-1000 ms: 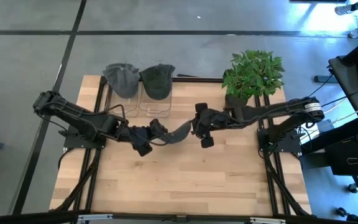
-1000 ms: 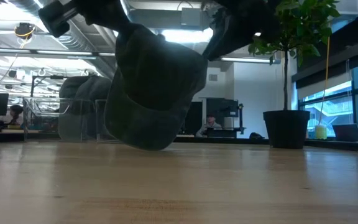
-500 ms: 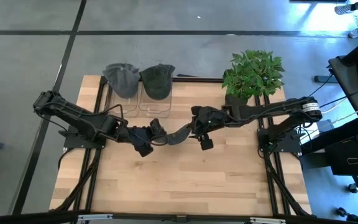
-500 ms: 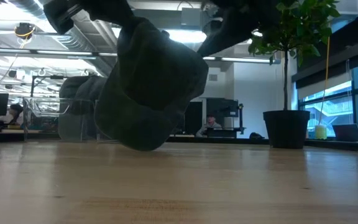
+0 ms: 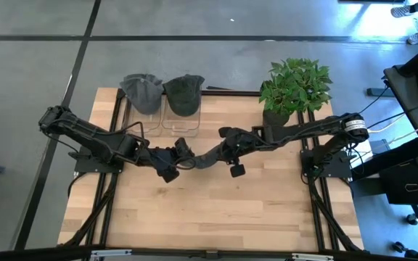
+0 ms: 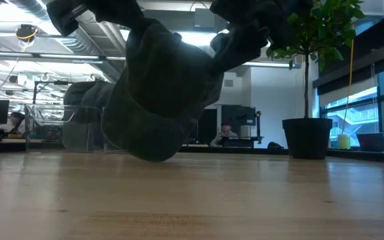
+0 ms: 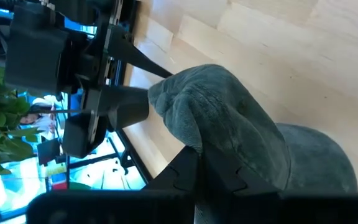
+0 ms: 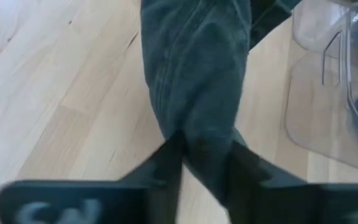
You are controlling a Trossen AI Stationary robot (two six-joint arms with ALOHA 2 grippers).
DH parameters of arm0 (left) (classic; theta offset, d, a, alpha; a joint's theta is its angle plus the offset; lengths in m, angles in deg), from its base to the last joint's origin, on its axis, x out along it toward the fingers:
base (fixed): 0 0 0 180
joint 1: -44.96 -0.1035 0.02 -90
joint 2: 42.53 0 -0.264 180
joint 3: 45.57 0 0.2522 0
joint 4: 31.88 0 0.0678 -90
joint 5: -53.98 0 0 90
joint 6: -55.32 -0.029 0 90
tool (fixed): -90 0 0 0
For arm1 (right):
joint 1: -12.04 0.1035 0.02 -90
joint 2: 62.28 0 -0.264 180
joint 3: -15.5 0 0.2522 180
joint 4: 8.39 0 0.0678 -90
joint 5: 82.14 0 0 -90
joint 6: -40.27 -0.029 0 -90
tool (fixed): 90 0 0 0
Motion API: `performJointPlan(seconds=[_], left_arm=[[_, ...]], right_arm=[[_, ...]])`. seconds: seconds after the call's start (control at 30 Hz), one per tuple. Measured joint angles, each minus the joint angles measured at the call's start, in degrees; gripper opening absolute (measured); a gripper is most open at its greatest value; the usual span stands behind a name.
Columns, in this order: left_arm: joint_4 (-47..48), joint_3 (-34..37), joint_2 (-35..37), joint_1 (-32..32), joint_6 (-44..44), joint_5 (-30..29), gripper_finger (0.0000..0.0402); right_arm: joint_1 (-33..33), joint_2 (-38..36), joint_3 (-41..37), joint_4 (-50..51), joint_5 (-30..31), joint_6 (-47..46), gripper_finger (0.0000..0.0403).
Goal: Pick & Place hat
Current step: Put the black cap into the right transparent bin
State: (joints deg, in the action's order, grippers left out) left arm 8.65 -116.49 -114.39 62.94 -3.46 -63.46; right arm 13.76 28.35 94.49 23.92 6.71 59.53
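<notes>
A dark grey-green hat (image 5: 207, 156) hangs over the middle of the table between my two grippers. My left gripper (image 5: 182, 154) comes from the table's left and is shut on the hat's left end. My right gripper (image 5: 222, 151) comes from the right and its fingers close around the hat's right end (image 8: 197, 74). In the low view the hat's brim hangs down toward the wood. Two more hats (image 5: 142, 91) (image 5: 183, 93) sit on clear stands at the far edge. My left gripper pinches a bunched edge of the hat (image 7: 199, 142) between its two fingers, coming slanted down from the table's left. The crown hangs below and beside the fingers. My right gripper has a gathered fold of the hat (image 8: 201, 142) between its two fingers (image 8: 166, 163), coming from the table's right and along the hat. The cloth runs away from the fingers toward my left gripper.
A potted plant (image 5: 294, 85) stands at the far right, close behind my right arm. The clear stands (image 5: 180, 119) with the two other hats are just beyond the grippers. Bare wood (image 5: 216, 210) stretches along the near half of the table.
My right gripper has moved down a little at the hat, and its fingers now lie on the hat's right end. The hat has swung a little under my left gripper, which has kept its place.
</notes>
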Motion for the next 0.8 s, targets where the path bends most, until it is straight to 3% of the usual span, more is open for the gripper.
performJointPlan(seconds=[0.13, 0.47, 0.8], left_arm=[[0.1, 0.0, 0.0, 0.0, 1.2, -0.1, 0.0021], [0.1, 0.0, 0.0, 0.0, 3.8, -2.4, 0.0026], [0.0, 0.0, 3.0, -1.0, 9.6, -1.5, 0.0095]], right_arm=[[0.0, 0.0, 0.0, 0.1, 0.0, 2.5, 0.0015], [0.0, 0.0, 0.0, -0.5, 1.3, 2.3, 0.0007], [0.0, 0.0, 0.0, -0.9, 3.7, 2.4, 0.0006]])
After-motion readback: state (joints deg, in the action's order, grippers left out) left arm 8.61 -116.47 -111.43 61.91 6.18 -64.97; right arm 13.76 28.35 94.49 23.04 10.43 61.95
